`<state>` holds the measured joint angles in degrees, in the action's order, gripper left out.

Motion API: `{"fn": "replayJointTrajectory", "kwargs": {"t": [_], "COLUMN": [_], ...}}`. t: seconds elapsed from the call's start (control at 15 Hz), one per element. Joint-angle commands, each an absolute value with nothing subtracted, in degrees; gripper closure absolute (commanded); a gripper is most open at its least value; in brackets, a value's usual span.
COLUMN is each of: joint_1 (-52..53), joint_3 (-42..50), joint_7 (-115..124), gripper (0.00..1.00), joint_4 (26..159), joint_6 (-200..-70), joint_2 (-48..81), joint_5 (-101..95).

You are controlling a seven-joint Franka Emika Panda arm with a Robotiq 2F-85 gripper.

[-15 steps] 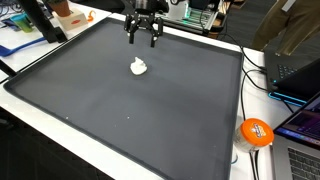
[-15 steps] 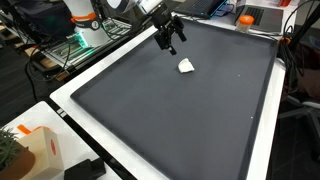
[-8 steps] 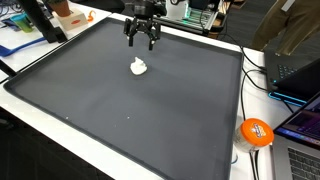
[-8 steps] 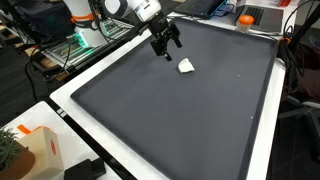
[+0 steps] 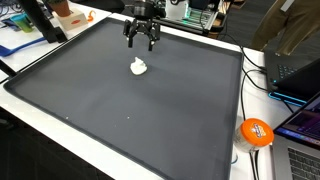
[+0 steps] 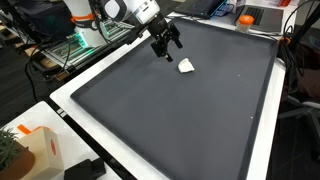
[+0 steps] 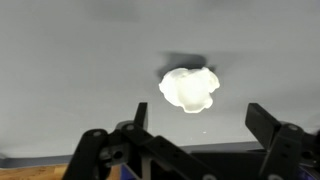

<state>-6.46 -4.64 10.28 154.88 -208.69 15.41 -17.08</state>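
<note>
- Overall, the gripper (image 5: 141, 44) hung above the far part of the mat (image 5: 150, 115) and touched nothing.
- Its jaws stood wide apart and empty; both exterior views and the wrist view agreed on this.
- The lump (image 5: 139, 67), white and crumpled in look, lay on the mat near the gripper, on the side toward the mat's middle.
- In an exterior view the lump (image 6: 186, 66) lay close to the gripper (image 6: 168, 50), with a clear gap between them.
- The wrist view showed the lump (image 7: 189, 89) beyond the gripper (image 7: 195, 125), roughly centred between the two fingers (image 7: 270, 135), with a small shadow on the mat.
- The mat was dark and lay on a white table (image 6: 262, 150).
- A jar with an orange lid (image 5: 256, 132) sat off the mat, well apart from the gripper.
- The lump's material could not be told.
</note>
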Motion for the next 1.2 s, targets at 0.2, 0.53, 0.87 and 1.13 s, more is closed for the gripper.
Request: {"fn": "replayJointTrajectory", "kwargs": {"t": [0.2, 0.53, 0.87, 1.13], "joint_1": [-8.14, -8.08, -8.32, -8.96], "joint_3": [-5.13, -4.88, -4.92, -5.22], "joint_7": [9.69, 9.44, 9.85, 11.07], "gripper": [0.0, 0.0, 0.0, 0.0], "joint_4": [155.37, 155.18, 155.01, 155.06], "joint_6": [-215.92, -218.5, -221.22, -220.81], "joint_2": [17.64, 18.9, 20.31, 20.33], "joint_5": [-18.73, -18.62, -19.14, -20.26]}}
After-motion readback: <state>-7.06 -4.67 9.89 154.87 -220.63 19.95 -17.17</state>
